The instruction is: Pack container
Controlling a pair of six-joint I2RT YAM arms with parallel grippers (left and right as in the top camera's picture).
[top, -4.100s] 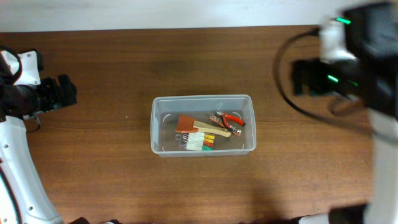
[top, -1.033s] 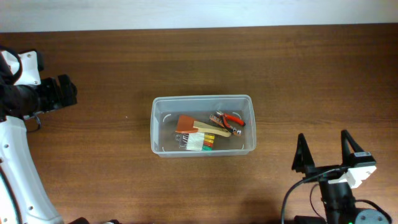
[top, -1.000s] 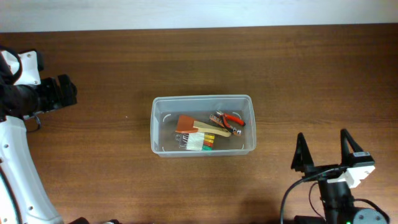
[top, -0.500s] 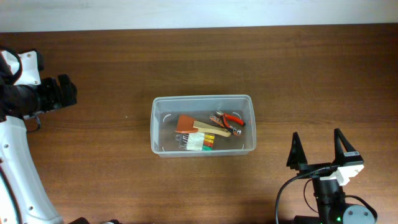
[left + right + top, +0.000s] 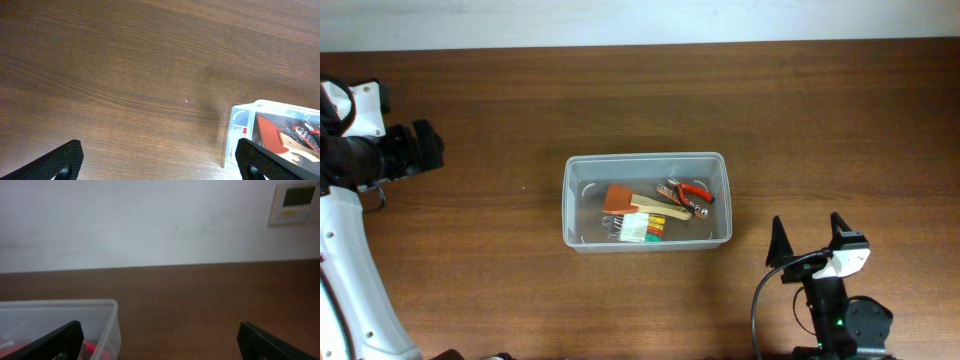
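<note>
The container (image 5: pixel 645 158), a clear plastic bin, stands in the middle of the brown table. Inside lie red-handled pliers (image 5: pixel 693 191), an orange scraper (image 5: pixel 619 197) and a few other small tools. My right gripper (image 5: pixel 808 240) is open and empty near the front edge, to the right of the bin and a little nearer than it. In the right wrist view the container (image 5: pixel 107 317) shows at the lower left, beside my right gripper (image 5: pixel 162 345). My left gripper (image 5: pixel 421 147) hangs open at the far left. From its wrist, the container (image 5: pixel 239 116) sits by the left gripper's (image 5: pixel 160 165) right finger.
A pale wall runs along the back of the table, with a small control panel (image 5: pixel 295 202) on it. The left arm's white body (image 5: pixel 350 270) runs down the left edge. Bare wood surrounds the bin on all sides.
The right arm has come from the back right down to the front right, then slid left toward the bin's corner. The left arm and the bin's contents have not moved.
</note>
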